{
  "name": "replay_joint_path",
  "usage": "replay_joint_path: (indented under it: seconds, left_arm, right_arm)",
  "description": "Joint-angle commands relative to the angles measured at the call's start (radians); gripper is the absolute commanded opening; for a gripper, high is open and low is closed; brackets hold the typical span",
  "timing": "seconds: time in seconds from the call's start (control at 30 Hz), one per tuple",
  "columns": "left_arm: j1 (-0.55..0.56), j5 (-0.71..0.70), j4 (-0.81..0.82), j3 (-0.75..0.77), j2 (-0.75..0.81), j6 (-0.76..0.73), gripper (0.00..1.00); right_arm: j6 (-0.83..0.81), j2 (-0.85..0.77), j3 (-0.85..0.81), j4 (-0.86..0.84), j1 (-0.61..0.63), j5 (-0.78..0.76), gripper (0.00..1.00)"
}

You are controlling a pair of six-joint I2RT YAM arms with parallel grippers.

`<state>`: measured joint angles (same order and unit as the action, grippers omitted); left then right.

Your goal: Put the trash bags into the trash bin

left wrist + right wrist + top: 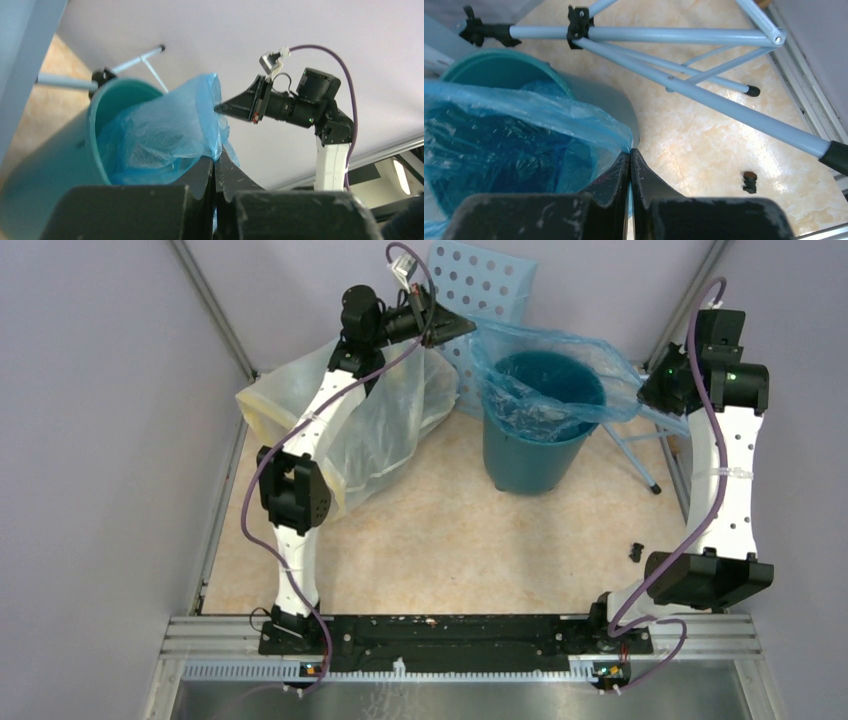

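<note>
The dark-teal trash bin (530, 468) stands upright at the back of the table. The light-blue trash bag (590, 358) is spread over its mouth, with its lower part hanging inside. My left gripper (468, 330) is shut on the bag's left edge, up and left of the bin. At the bin's right side, my right gripper (648, 390) is shut on the opposite edge. The left wrist view shows the bag (165, 130) pinched in the left gripper (216, 159), the bin (60, 165) and the right gripper (218, 107). The right wrist view shows the right gripper (630, 153) pinching the bag (524, 130) over the bin (609, 100).
A large whitish bag (385, 430) lies under the left arm. A pale-blue perforated panel (480, 285) leans behind the bin. Light-blue tubular legs (674, 85) cross the floor right of the bin. A small black piece (749, 182) lies near the right edge.
</note>
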<state>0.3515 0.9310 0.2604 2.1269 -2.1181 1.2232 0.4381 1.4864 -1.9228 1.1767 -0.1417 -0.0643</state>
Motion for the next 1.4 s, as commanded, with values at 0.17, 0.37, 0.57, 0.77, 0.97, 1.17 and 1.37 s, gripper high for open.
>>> replay_joint_path:
  seconds: [0.17,0.37,0.57,0.77,0.97,1.17,1.37]
  left_arm:
    - [0.003,-0.100,0.174,0.176,-0.169,0.082,0.00]
    - [0.001,-0.061,0.168,0.118,-0.164,0.067,0.00]
    - [-0.007,0.039,0.160,0.008,-0.050,0.083,0.00]
    - [-0.011,0.101,0.112,-0.223,0.118,0.052,0.00]
    - [-0.031,0.111,0.007,-0.359,0.205,0.000,0.00]
    - [-0.032,0.080,-0.144,-0.435,0.276,-0.130,0.00]
    - [-0.051,0.096,-0.236,-0.490,0.275,-0.188,0.00]
  right_arm:
    - [0.067,0.122,-0.198,-0.039,-0.019,-0.034,0.00]
    - [0.051,0.131,-0.167,-0.055,-0.018,0.038,0.03]
    - [0.027,0.040,-0.127,-0.017,-0.018,0.120,0.19]
    - [0.038,-0.112,0.079,0.003,-0.019,0.132,0.00]
    - [0.067,-0.212,0.251,-0.032,-0.019,0.086,0.00]
    - [0.062,-0.212,0.306,-0.033,-0.018,0.091,0.00]
    - [0.052,-0.205,0.356,-0.047,-0.018,0.080,0.00]
